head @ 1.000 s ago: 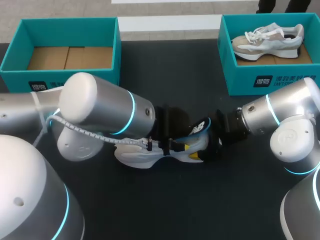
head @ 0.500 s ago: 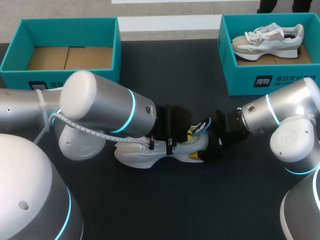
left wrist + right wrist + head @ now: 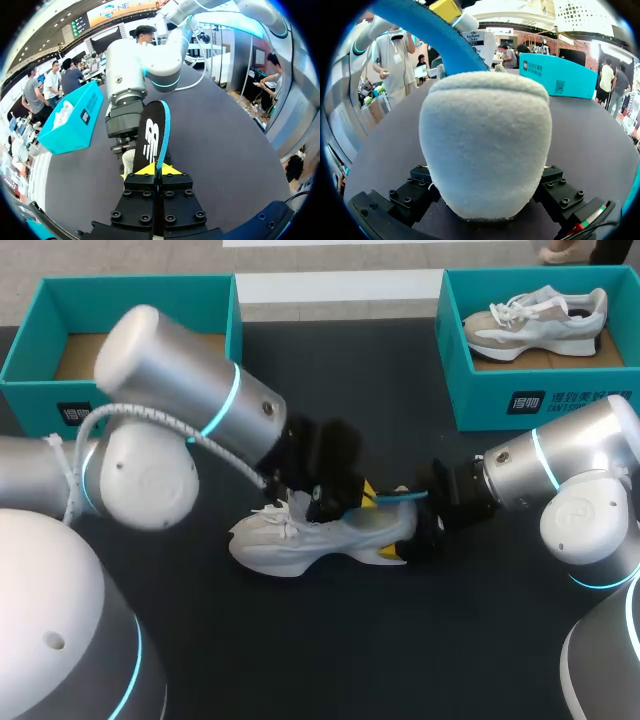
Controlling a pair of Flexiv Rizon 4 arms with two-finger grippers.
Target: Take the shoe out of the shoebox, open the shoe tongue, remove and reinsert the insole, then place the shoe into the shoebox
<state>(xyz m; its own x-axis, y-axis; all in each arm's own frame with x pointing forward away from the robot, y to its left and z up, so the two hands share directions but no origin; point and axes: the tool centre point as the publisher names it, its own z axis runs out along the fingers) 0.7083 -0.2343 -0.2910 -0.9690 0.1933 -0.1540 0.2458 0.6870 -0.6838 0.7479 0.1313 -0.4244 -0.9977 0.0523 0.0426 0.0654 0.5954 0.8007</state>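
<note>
The left gripper is pressed together on the insole, which is pinched edge-on between its yellow tips just above the shoe. The shoe is laid on the desk between the two arms, toe toward the left arm. The right gripper is spread wide around the heel and clamped on it from both sides. In the left wrist view the insole is shown standing up from the gripper, black with a blue edge; in the head view it is reduced to a thin blue line. In the right wrist view the grey heel is seen filling the space between the fingers, whose tips are hidden behind it. Both boxes are taken in by the head view: the left box with a cardboard floor, the right box with a second shoe inside.
</note>
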